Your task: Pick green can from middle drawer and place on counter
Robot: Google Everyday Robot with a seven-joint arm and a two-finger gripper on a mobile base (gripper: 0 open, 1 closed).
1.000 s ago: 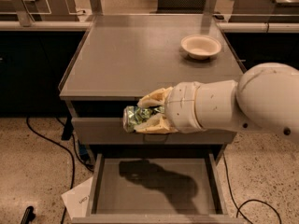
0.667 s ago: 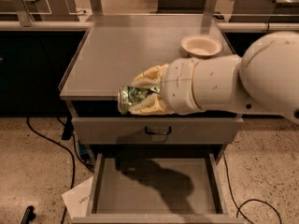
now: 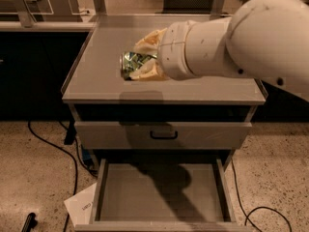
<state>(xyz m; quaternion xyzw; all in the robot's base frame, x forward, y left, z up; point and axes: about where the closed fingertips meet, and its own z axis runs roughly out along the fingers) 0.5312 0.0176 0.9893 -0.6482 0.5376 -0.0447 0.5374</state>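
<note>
Since the green can (image 3: 131, 63) is clamped between the tan fingers (image 3: 148, 72) of the gripper (image 3: 136, 62), held sideways with one silver end facing left, you can log the pick as done. The can is out of the middle drawer (image 3: 159, 197), which stands pulled open below with nothing on its floor but the arm's shadow. Can and gripper are over the front-centre area of the counter (image 3: 91, 83), raised, with a dark shadow near the front edge. The can is clear of the surface. Judgement: what is left is the set-down and release, then clearing the white arm (image 3: 241, 37). Also noted: closed drawer front (image 3: 120, 134) with a loop handle, cables (image 3: 53, 144) and a paper sheet (image 3: 83, 208) on the floor.
</note>
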